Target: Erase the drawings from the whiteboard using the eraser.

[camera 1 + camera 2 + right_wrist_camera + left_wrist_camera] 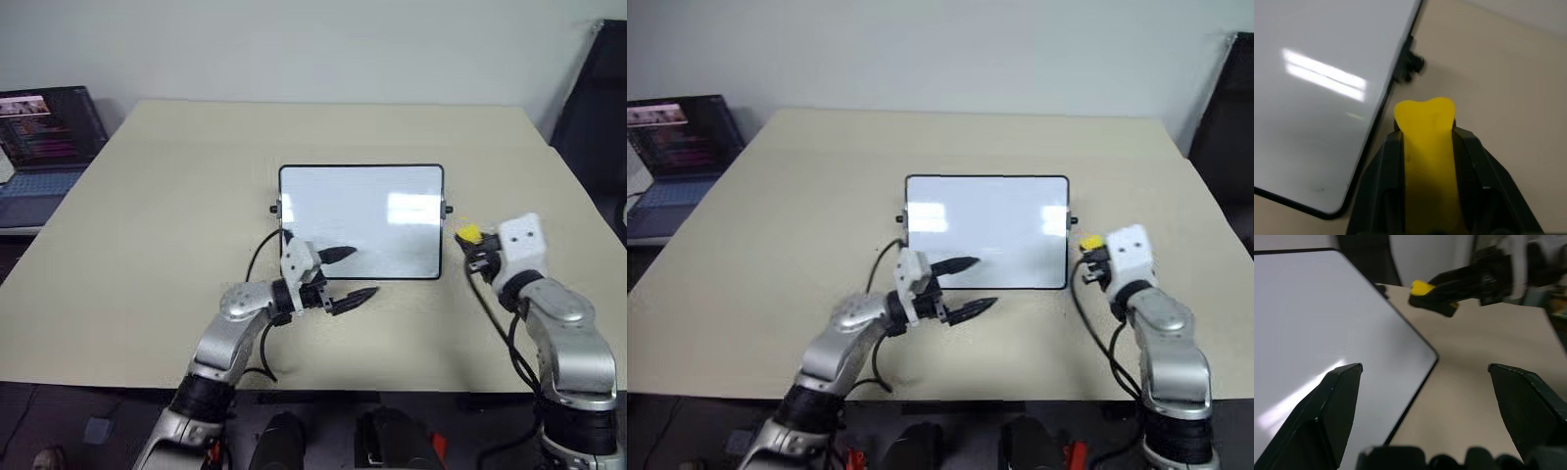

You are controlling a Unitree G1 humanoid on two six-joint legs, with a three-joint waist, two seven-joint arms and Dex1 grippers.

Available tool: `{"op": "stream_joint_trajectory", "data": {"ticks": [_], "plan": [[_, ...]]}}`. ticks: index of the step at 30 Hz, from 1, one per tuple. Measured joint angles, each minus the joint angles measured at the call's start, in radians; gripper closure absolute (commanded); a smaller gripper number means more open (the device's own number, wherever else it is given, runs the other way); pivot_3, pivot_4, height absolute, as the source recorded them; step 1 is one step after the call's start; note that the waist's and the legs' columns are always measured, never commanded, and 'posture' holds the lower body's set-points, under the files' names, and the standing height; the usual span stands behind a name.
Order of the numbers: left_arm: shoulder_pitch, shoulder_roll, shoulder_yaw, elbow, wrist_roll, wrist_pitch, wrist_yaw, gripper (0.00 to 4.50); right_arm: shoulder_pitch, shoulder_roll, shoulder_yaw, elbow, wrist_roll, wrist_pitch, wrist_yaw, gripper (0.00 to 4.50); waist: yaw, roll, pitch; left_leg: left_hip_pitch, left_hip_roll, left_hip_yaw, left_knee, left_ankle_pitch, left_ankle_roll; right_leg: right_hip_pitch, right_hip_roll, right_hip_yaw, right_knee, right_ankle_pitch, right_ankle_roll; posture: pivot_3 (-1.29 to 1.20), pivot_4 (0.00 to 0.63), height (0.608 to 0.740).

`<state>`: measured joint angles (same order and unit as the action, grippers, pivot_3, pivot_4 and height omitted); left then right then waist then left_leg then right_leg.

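The whiteboard stands upright in the middle of the beige table, its surface plain white with glare. The drawings are out of view. My left gripper is open at the board's lower edge, pointing right, with one finger in front of the board and the other over the table in front of it. Just right of the board's right edge, my right gripper is shut on the yellow eraser, which sticks out past its fingertips. The right wrist view has the eraser beside the board's corner and side knob.
An open laptop stands at the far left, off the table. A dark chair is at the far right. A black cable loops by the board's lower-left corner.
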<state>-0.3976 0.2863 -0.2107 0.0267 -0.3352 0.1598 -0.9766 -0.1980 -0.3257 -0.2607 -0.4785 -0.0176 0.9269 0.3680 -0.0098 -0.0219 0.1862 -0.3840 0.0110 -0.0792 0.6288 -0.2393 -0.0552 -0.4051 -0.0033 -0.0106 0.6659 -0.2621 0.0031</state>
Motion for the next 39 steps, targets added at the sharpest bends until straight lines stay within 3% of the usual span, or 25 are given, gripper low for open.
{"op": "stream_joint_trajectory", "data": {"ticks": [9, 32, 36, 39], "plan": [[-0.125, -0.001, -0.022, 0.187, 0.004, 0.006, -0.151, 0.0, -0.009, -0.032, -0.07, 0.0, 0.003, 0.139, -0.079, 3.48, -0.021, 0.0, 0.0, 0.0, 0.0, 0.003, -0.001, 0.0, 0.001, -0.001, 0.001, 0.001, -0.002, 0.0, 0.001, 0.0, 0.15, 0.74], [-0.143, 0.034, -0.04, 0.193, 0.04, 0.027, -0.233, 0.0, -0.041, -0.059, -0.059, 0.086, 0.09, 0.187, -0.108, 3.48, -0.02, 0.0, 0.0, 0.0, 0.0, 0.003, -0.001, 0.0, 0.001, -0.001, 0.0, 0.002, -0.001, 0.0, 0.001, 0.0, 0.15, 0.74], [-0.142, 0.034, -0.04, 0.193, 0.041, 0.027, -0.234, 0.0, -0.036, -0.059, -0.054, 0.103, 0.092, 0.168, -0.109, 2.34, -0.02, 0.0, 0.0, 0.0, 0.0, 0.003, -0.001, 0.0, 0.001, -0.001, 0.0, 0.002, -0.001, 0.0, 0.001, 0.0, 0.15, 0.74], [-0.142, 0.034, -0.04, 0.193, 0.043, 0.027, -0.233, 0.0, -0.036, -0.059, -0.052, 0.116, 0.099, 0.149, -0.111, 1.19, -0.02, 0.0, 0.0, 0.0, 0.0, 0.003, -0.001, 0.0, 0.001, -0.001, 0.0, 0.002, -0.001, 0.0, 0.001, 0.0, 0.15, 0.74]]}}
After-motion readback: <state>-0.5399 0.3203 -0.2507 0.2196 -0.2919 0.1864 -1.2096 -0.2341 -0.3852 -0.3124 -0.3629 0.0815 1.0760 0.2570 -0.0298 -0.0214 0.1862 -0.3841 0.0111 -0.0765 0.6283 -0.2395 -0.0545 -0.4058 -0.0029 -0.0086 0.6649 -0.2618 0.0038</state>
